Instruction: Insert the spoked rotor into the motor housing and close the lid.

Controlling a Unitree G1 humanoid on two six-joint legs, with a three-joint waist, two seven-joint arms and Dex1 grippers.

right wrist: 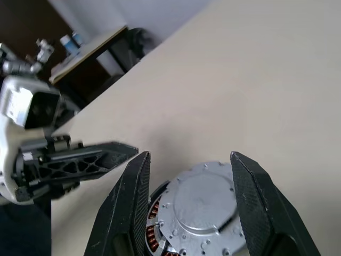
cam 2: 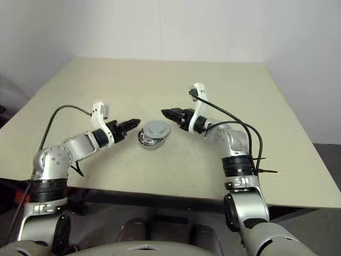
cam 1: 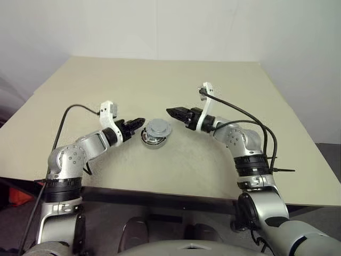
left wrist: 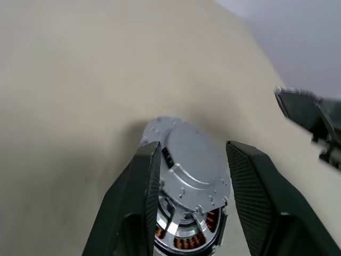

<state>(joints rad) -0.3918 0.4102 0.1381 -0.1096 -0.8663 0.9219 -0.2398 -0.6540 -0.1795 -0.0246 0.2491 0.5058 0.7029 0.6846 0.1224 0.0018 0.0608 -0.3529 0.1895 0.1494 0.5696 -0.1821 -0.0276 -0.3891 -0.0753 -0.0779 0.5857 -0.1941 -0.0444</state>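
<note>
Item on the table [cam 1: 224, 176]: one motor housing [cam 1: 152, 140], near the middle of the near half, sitting between my two grippers. The lid [cam 1: 157, 128] lies on top of it but shifted off centre and tipped, so copper windings [left wrist: 186, 242] and two silver spokes of the rotor [left wrist: 171, 224] show under its raised edge in the left wrist view; I judge the rotor already seated and the closing unfinished. Left gripper [cam 1: 136, 123]: released, fingers apart, holding nothing, tips just beside the housing on its left. Right gripper [cam 1: 175, 113]: likewise parted and empty, just beside the lid on the right, hanging a little above it. Step in hand, as I read it: seating the lid. To do it well I would steady the housing with one gripper, nudge the lid sideways with the other until the rims line up, then press straight down without tilting it further. Orientation: the housing stands flat, its axis upright; it is round, so no long axis. The lid's flat face points up and leans slightly towards the right gripper.
</note>
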